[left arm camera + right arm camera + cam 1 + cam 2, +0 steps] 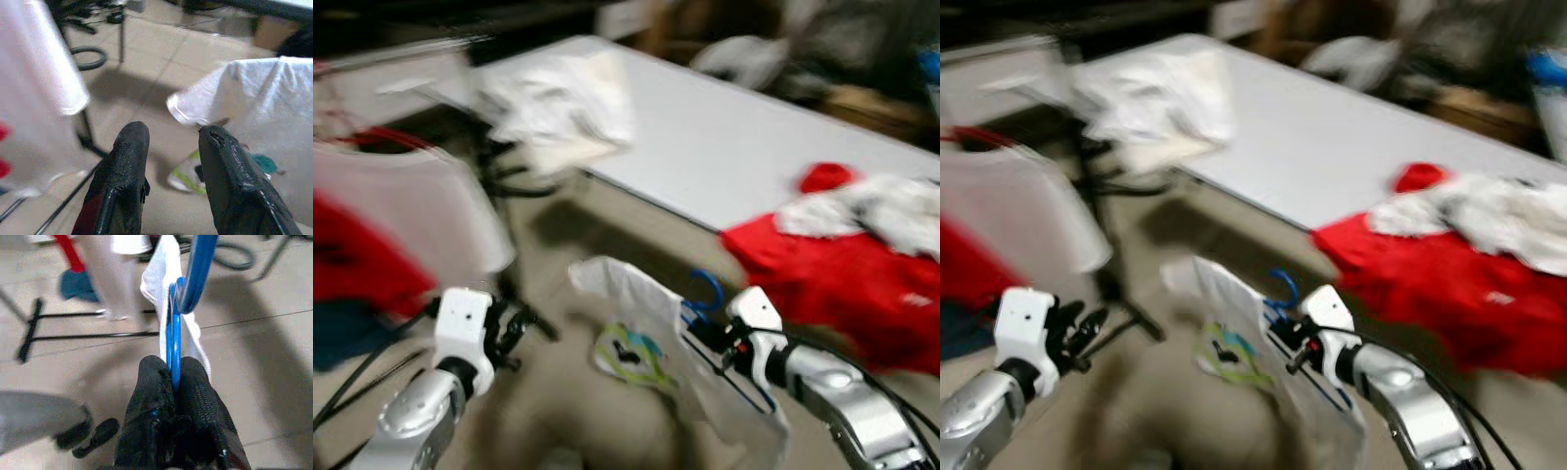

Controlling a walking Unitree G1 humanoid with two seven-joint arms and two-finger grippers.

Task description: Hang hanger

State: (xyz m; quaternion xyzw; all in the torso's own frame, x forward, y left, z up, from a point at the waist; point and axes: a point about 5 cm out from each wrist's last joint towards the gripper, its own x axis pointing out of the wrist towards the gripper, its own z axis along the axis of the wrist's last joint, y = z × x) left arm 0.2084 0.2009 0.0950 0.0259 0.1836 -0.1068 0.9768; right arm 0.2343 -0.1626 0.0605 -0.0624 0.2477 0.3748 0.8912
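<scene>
The blue hanger [172,340] is pinched tight between the fingers of my right end effector [172,382], with a white shirt [651,343] draped on it; its hook [708,291] curls upward just ahead of the wrist, low over the floor [161,63] between me and the white surface [724,137]. My left end effector [168,166] is spread wide with nothing in it, hovering over the floor near the shirt's hem. The head views are smeared, so I judge I'm mid-turn toward the clothes rack [401,211] on my left, where a white garment and a red one already hang. To do this well I'd let the picture settle before reaching, lift the hook above the rail rather than swinging in from the side, and keep the grip firm so the shirt's weight doesn't twist the hanger. The rack's black legs [29,330] sprawl across the floor, so I'd mind my footing. The heap of red and white clothes [852,245] on the surface sits well apart.
</scene>
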